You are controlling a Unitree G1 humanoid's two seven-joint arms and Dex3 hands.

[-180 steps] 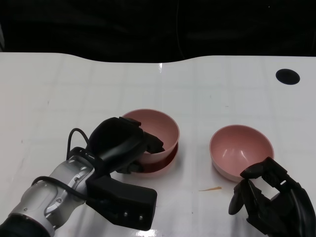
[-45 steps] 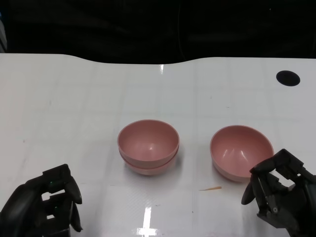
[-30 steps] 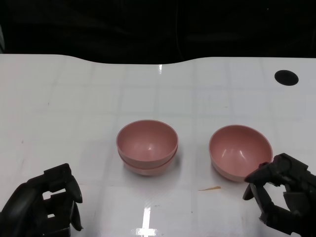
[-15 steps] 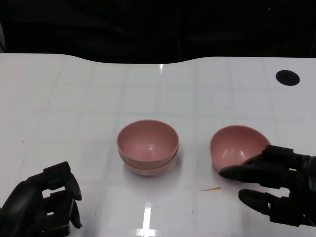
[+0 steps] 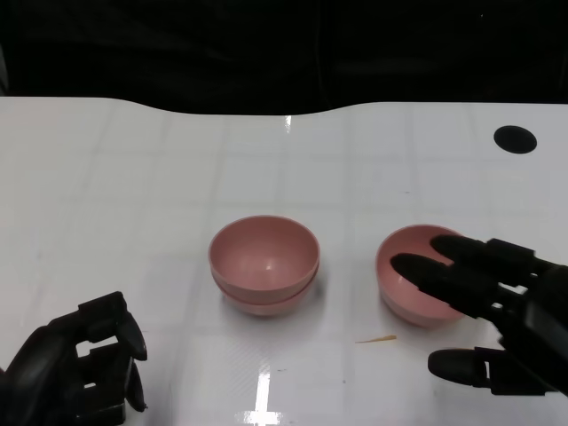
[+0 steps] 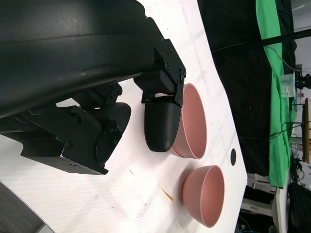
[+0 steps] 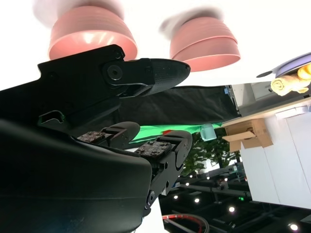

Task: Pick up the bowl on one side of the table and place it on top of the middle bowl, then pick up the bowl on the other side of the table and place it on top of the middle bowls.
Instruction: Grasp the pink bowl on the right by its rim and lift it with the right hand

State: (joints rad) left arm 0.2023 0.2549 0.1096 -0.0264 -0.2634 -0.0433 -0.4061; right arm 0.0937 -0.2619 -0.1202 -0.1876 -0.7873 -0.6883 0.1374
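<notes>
Pink side bowl (image 5: 417, 275) sits upright, mouth up.

the right hand (image 5: 493, 306) has opened and reached over the right bowl (image 5: 417, 277).

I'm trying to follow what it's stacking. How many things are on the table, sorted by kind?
Pink bowls: 3, two stacked in the middle and one alone under the right hand
Small orange sliver: 1
Black round spot on the table: 1
Total: 5
</notes>
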